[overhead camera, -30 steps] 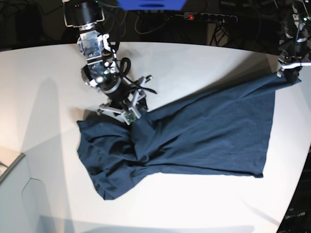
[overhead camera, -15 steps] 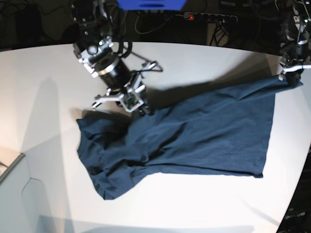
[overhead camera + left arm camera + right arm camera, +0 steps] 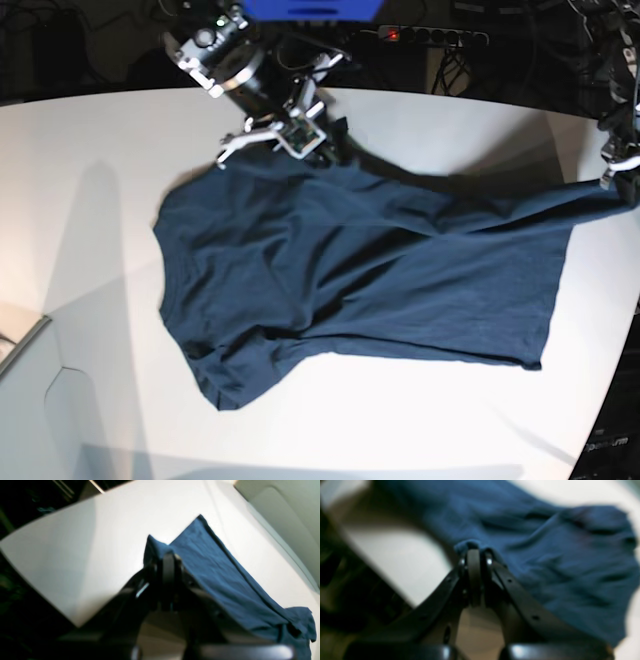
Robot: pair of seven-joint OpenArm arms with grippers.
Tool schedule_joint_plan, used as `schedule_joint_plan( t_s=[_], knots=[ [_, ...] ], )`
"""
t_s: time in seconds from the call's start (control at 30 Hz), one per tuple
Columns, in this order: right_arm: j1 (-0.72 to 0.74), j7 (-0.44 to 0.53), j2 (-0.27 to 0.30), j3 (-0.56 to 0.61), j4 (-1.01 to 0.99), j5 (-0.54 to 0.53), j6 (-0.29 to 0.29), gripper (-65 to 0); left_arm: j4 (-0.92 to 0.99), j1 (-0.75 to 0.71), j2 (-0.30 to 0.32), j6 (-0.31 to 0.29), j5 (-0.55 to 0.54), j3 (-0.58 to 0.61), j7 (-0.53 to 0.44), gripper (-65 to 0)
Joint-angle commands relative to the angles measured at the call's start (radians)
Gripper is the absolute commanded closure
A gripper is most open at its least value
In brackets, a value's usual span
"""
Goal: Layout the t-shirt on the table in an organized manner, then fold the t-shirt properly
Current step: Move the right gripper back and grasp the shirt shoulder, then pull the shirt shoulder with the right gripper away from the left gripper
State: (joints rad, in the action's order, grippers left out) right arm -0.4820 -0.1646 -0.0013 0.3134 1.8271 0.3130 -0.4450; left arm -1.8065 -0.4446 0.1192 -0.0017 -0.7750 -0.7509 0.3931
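On the smooth white tabletop (image 3: 420, 420), the soft, creased navy t-shirt (image 3: 360, 290) stretches between my right hand (image 3: 330, 150) and left hand (image 3: 625, 180), each clenched on a bunched corner.

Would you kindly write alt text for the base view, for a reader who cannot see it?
A dark navy t-shirt lies partly spread on a white table, still wrinkled. The right pincer grips its far edge while the left pincer holds a corner stretched toward the table's edge.
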Motion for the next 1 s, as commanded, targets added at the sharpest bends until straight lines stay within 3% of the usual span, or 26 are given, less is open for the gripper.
schedule_joint_plan(
  t_s=[0.0, 0.17, 0.37, 0.7, 0.97],
  knots=[
    [0.013, 0.033, 0.010, 0.002, 0.001, -0.010, -0.001, -6.6, -0.022, 0.017, 0.014, -0.005, -0.001, -0.015, -0.026, -0.1],
    [0.013, 0.044, 0.014, 0.020, -0.027, -0.010, -0.001, -24.1, -0.020, 0.026, 0.029, -0.005, -0.001, -0.026, -0.024, -0.1],
    [-0.014, 0.044, 0.010, -0.047, 0.029, -0.010, 0.004, -36.9, -0.022, 0.028, 0.030, -0.005, 0.001, -0.028, -0.030, -0.1],
    [-0.102, 0.040, 0.008, -0.125, -0.027, -0.010, 0.004, -38.4, -0.019, 0.056, 0.030, -0.005, 0.001, -0.031, -0.032, -0.1],
    [0.033, 0.043, -0.018, -0.158, -0.260, -0.010, 0.005, -38.4, -0.022, 0.088, 0.044, -0.005, -0.004, -0.031, -0.032, -0.1]
  ],
)
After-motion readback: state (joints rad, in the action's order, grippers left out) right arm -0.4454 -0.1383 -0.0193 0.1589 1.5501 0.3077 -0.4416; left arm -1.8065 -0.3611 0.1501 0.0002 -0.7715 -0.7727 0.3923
